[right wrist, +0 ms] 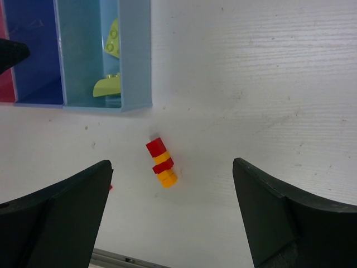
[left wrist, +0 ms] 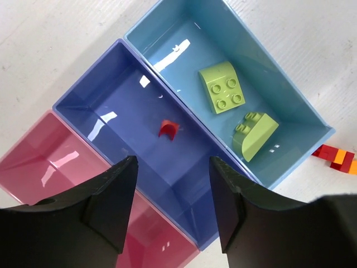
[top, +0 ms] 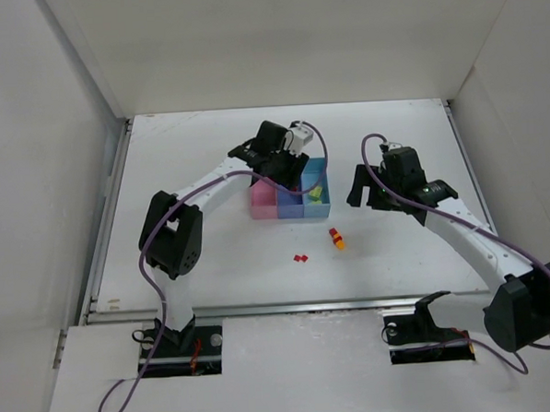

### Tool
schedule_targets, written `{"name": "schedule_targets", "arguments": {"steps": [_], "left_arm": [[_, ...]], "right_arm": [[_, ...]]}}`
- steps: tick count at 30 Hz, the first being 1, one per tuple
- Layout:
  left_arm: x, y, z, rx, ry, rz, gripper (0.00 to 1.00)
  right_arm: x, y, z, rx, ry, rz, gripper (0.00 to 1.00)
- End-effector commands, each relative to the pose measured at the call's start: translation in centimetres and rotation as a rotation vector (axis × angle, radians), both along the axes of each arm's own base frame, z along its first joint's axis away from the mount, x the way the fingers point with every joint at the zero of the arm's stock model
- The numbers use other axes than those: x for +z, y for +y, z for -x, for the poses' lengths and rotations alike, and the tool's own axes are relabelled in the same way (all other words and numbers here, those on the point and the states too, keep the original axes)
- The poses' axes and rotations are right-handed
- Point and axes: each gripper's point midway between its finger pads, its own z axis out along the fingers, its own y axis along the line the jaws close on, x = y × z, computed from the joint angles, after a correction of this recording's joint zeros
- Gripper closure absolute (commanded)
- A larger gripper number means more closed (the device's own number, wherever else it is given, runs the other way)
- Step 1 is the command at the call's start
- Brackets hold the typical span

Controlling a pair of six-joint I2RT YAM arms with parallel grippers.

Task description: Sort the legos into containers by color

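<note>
Nearest the arm bases, a pair of tiny red bricks (top: 302, 258) lies loose on the white table (top: 213, 265). Just beyond and to the right is a small stack of red and orange-yellow bricks (top: 337, 239), lying alone, touching nothing. The right gripper (right wrist: 171, 173) hangs above that stack with its jaws spread very wide. From the right wrist view the stack (right wrist: 162, 162) sits between the two fingers but well below them, so nothing is held.

Further back stand the joined bins: pink (top: 263, 202), medium blue (top: 290, 203) and light blue (top: 316, 183). The left gripper (left wrist: 173, 190) hovers over the medium blue bin (left wrist: 111, 106), jaws partly apart and empty. One small red brick (left wrist: 168, 129) sits down inside that bin, clear of both fingers. Next door, the light blue bin (left wrist: 279, 84) holds two yellow-green bricks, one studs-up (left wrist: 222, 86) and one tipped on its side (left wrist: 255, 134). The pink bin (left wrist: 50, 162) shows no bricks in the part visible.
</note>
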Motion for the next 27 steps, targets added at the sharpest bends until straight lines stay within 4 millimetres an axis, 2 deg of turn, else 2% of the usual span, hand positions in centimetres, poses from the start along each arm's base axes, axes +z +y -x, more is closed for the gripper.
{"name": "schedule_targets", "arguments": {"steps": [1, 3, 5, 7, 8, 9, 10, 11, 12, 13, 15, 16, 17, 18, 19, 21, 22, 24, 25, 26, 27], "left_arm": [[2.7, -0.8, -0.3, 0.006, -0.029, 0.06, 0.49], [2.7, -0.5, -0.2, 0.013, -0.02, 0.046, 0.49], [3.9, 0.2, -0.3, 0.038, -0.036, 0.053, 0.49], [5.9, 0.6, -0.6, 0.058, -0.082, 0.063, 0.49], [8.1, 1.2, -0.7, 0.069, -0.121, 0.09, 0.49], [9.3, 1.6, -0.4, 0.077, -0.14, 0.095, 0.49], [10.5, 2.1, -0.5, 0.086, -0.162, 0.109, 0.49], [12.7, 2.6, 0.3, 0.086, -0.199, 0.136, 0.49], [13.3, 3.4, 0.4, 0.098, -0.21, 0.142, 0.48], [13.8, 4.5, 0.4, 0.117, -0.224, 0.13, 0.46], [15.0, 6.5, 0.8, 0.151, -0.257, 0.123, 0.43], [15.1, 7.7, 0.7, 0.188, -0.264, 0.1, 0.42], [15.2, 8.5, 0.7, 0.212, -0.273, 0.091, 0.41], [15.0, 9.4, 0.8, 0.244, -0.265, 0.082, 0.41], [14.9, 11.2, 0.8, 0.287, -0.27, 0.069, 0.41], [14.8, 13.1, 0.9, 0.332, -0.273, 0.075, 0.37], [15.9, 14.2, 1.4, 0.353, -0.303, 0.091, 0.36], [15.6, 16.5, 1.5, 0.4, -0.313, 0.094, 0.33], [16.2, 17.2, 1.6, 0.416, -0.331, 0.102, 0.32], [16.8, 18.4, 2.0, 0.437, -0.347, 0.112, 0.32], [17.3, 18.9, 2.1, 0.444, -0.358, 0.122, 0.32]], "right_arm": [[1.5, 0.5, -0.9, 0.0, -0.053, -0.024, 0.06], [1.9, 0.5, -1.1, 0.006, -0.063, -0.021, 0.06], [2.0, 0.4, -0.9, 0.013, -0.065, -0.013, 0.06], [2.6, 0.7, -0.3, 0.036, -0.085, 0.003, 0.06], [2.8, 0.8, -0.2, 0.05, -0.101, 0.018, 0.06], [3.3, 1.0, 0.1, 0.07, -0.115, 0.033, 0.06], [3.1, 2.1, 0.9, 0.121, -0.106, 0.045, 0.06], [3.5, 2.9, 1.2, 0.157, -0.119, 0.05, 0.06], [3.1, 3.7, 1.5, 0.193, -0.103, 0.063, 0.06], [2.5, 4.5, 2.1, 0.221, -0.086, 0.078, 0.06], [2.0, 7.3, 3.5, 0.293, -0.07, 0.108, 0.06], [0.3, 8.1, 4.0, 0.297, -0.011, 0.123, 0.06], [-0.2, 8.9, 4.6, 0.301, 0.013, 0.125, 0.06], [-1.2, 9.1, 5.0, 0.291, 0.045, 0.124, 0.09], [-1.7, 9.3, 4.8, 0.281, 0.047, 0.114, 0.12], [-2.0, 11.7, 5.7, 0.369, 0.024, 0.076, 0.2], [-1.8, 12.4, 6.0, 0.397, 0.015, 0.065, 0.21], [-2.9, 13.3, 6.6, 0.467, 0.041, 0.076, 0.25], [-2.7, 13.9, 6.4, 0.487, 0.032, 0.08, 0.31], [-3.8, 14.0, 6.6, 0.519, 0.06, 0.12, 0.34], [-3.9, 14.7, 7.0, 0.552, 0.062, 0.135, 0.36]]}}
